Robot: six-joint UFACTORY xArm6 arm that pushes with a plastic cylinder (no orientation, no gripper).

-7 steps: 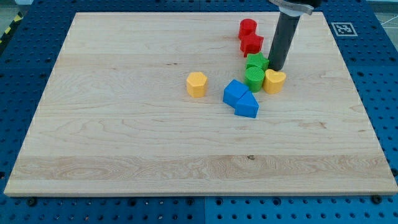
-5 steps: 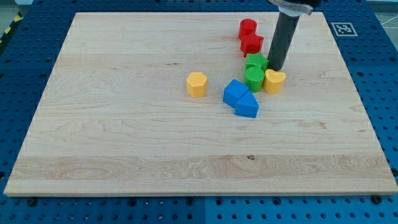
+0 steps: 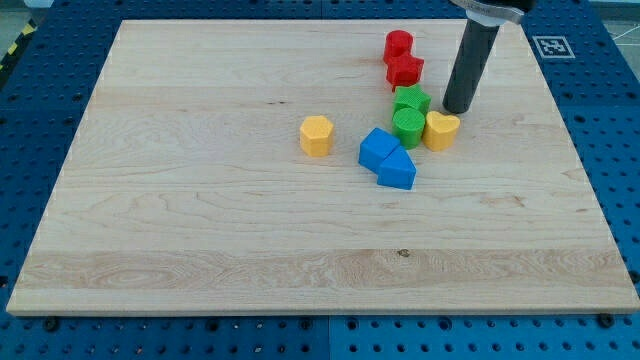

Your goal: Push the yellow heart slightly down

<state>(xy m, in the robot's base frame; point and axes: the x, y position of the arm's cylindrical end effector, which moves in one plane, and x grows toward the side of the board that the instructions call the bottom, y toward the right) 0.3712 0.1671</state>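
Note:
The yellow heart (image 3: 441, 130) lies right of centre on the wooden board (image 3: 200, 240), touching the green cylinder (image 3: 408, 127) on its left. My tip (image 3: 456, 109) stands just above the heart and a little to its right, a small gap away. A green star (image 3: 411, 100) sits above the green cylinder, to the left of my tip.
A red cylinder (image 3: 398, 45) and a red star (image 3: 405, 70) lie above the green blocks. Two blue blocks (image 3: 377, 148) (image 3: 397, 169) sit touching below and left of the heart. A yellow hexagon (image 3: 316, 135) lies at the centre.
My tip has moved a little to the right, away from the green star. The blocks have not moved.

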